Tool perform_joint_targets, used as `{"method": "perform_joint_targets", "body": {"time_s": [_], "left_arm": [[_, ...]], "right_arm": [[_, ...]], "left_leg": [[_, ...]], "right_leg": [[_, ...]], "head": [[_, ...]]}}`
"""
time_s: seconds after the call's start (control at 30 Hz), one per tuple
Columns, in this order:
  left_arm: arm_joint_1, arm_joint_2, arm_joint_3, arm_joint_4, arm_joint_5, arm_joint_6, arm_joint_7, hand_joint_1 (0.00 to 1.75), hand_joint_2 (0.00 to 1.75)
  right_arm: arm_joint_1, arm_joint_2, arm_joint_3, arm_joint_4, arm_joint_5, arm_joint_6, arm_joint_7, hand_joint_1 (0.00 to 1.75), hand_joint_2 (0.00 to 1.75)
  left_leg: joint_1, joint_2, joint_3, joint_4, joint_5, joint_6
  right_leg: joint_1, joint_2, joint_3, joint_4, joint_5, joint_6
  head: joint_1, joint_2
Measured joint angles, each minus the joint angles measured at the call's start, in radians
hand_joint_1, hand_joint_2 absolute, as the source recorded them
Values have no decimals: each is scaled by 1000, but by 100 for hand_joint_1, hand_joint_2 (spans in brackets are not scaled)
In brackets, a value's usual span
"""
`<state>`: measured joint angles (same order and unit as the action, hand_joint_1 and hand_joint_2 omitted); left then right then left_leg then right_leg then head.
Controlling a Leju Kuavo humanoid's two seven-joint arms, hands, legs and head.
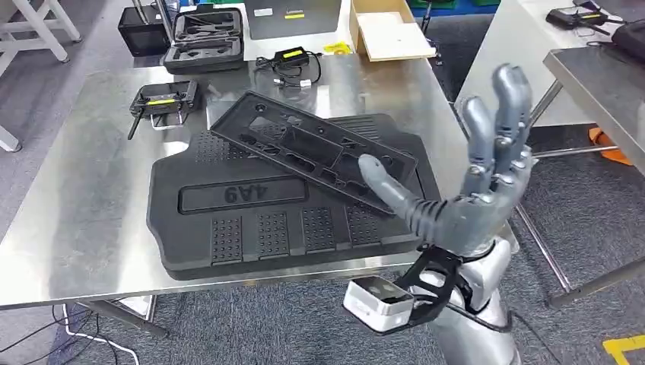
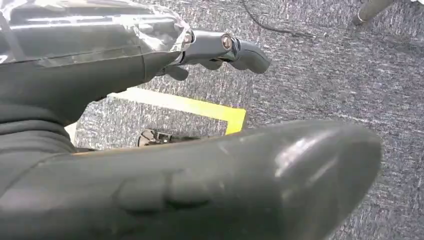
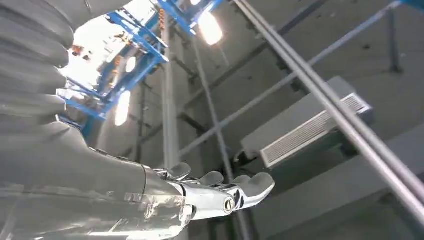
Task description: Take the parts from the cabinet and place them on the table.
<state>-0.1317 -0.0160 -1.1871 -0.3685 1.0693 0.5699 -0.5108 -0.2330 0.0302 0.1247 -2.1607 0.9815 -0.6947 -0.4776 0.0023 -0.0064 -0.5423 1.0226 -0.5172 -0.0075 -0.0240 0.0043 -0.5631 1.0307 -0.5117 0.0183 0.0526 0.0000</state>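
The thin black panel (image 1: pixel 316 150) lies tilted on the thick mat (image 1: pixel 251 220) at centre of the table (image 1: pixel 68 220), probably light, stiff and brittle, best taken by its long rim, while the right hand (image 1: pixel 471 190) stands empty, fingers spread.

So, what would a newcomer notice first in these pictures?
First the right hand, raised with its fingers spread and holding nothing, beside the table's right edge. Then the big black foam tray on the steel table, with a flat black panel lying slantwise on it.
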Motion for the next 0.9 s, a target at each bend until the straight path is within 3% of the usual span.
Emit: {"method": "perform_joint_targets", "body": {"time_s": [0.17, 0.27, 0.3, 0.33, 0.37, 0.43, 0.47, 0.5, 0.53, 0.6, 0.63, 0.67, 0.7, 0.73, 0.77, 0.9], "left_arm": [[5, 0, 6, 0, 20, 14, -10, 0, 0], [6, 0, 9, 0, 31, 18, -10, 0, 0], [7, 0, 9, 0, 35, 21, -10, 0, 0], [7, -1, 9, 0, 42, 23, -11, 0, 0], [10, -1, 9, 0, 46, 26, -12, 0, 0], [15, -1, 9, 0, 53, 29, -13, 0, 0], [16, -1, 9, 0, 57, 31, -15, 0, 0], [17, -1, 9, 0, 62, 32, -15, 0, 0], [17, -1, 9, 0, 62, 33, -16, 0, 0], [17, -2, 9, 0, 64, 33, -18, 0, 0], [17, -2, 9, 0, 64, 34, -18, 0, 0], [17, -2, 9, 0, 68, 34, -19, 0, 0], [16, -2, 9, 0, 71, 34, -22, 0, 0], [17, -2, 9, 0, 74, 35, -23, 0, 0], [17, -2, 9, 0, 79, 35, -24, 0, 0], [17, -2, 9, 0, 81, 35, -24, 0, 0]], "right_arm": [[34, 45, -43, -13, -8, 0, -14, 0, 175], [49, 63, -64, -23, -30, 0, -21, 0, 175], [54, 67, -71, -28, -40, 0, -24, 0, 175], [61, 68, -76, -30, -45, 0, -26, 0, 175], [62, 71, -81, -31, -52, 0, -27, 0, 175], [73, 75, -91, -31, -60, 0, -29, 0, 175], [80, 76, -94, -31, -60, 0, -29, 0, 175], [85, 77, -96, -31, -60, 0, -29, 0, 175], [87, 77, -98, -31, -60, 0, -29, 0, 175], [87, 79, -104, -31, -61, 0, -29, 0, 175], [88, 80, -106, -32, -61, 0, -29, 0, 175], [90, 83, -107, -33, -63, 0, -29, 0, 175], [92, 84, -108, -35, -66, 0, -29, 0, 175], [96, 85, -111, -35, -74, 0, -28, 0, 175], [96, 86, -114, -35, -79, 0, -24, 0, 175], [97, 86, -116, -35, -80, 0, -23, 0, 175]], "left_leg": [[-1, 0, -2, 6, -3, 5], [-2, 0, -3, 7, -2, 12], [10, 2, 3, -14, 8, 21], [12, 9, 10, -23, 15, 24], [13, 10, 11, -27, 18, 29], [13, 14, 9, -27, 19, 31], [13, 15, 8, -26, 18, 31], [14, 15, 8, -24, 18, 30], [16, 14, 8, -22, 16, 27], [21, 12, 9, -11, 7, 16], [23, 12, 7, -3, 1, 8], [15, 11, 0, 6, -3, -1], [14, 10, -3, 5, -1, -7], [16, 10, -3, 3, 0, -10], [19, 11, -1, -1, 4, -17], [19, 11, 0, -2, 4, -19]], "right_leg": [[-1, 0, 1, 0, 1, 4], [-2, 0, 4, -6, 7, 14], [5, 1, 6, -6, 4, 18], [3, 0, 3, 10, -10, 18], [3, 0, -21, 58, -44, 19], [1, 0, -94, 209, -115, 23], [0, 0, -127, 273, -132, 27], [-2, 0, -139, 291, -122, 30], [-4, -1, -125, 257, -88, 31], [-10, -3, -49, 89, 11, 34], [-12, -5, -20, 17, 21, 37], [0, -1, -19, 12, 10, 28], [-3, 3, -25, 16, 13, 14], [0, 4, -27, 17, 13, 10], [3, 5, -28, 18, 13, 2], [3, 5, -28, 17, 14, 0]], "head": [[0, 0], [0, 0], [1, 0], [2, 0], [9, 0], [14, 0], [14, 0], [14, 0], [14, 0], [16, 0], [19, 0], [22, 0], [20, 0], [10, 0], [11, 0], [11, 0]]}}
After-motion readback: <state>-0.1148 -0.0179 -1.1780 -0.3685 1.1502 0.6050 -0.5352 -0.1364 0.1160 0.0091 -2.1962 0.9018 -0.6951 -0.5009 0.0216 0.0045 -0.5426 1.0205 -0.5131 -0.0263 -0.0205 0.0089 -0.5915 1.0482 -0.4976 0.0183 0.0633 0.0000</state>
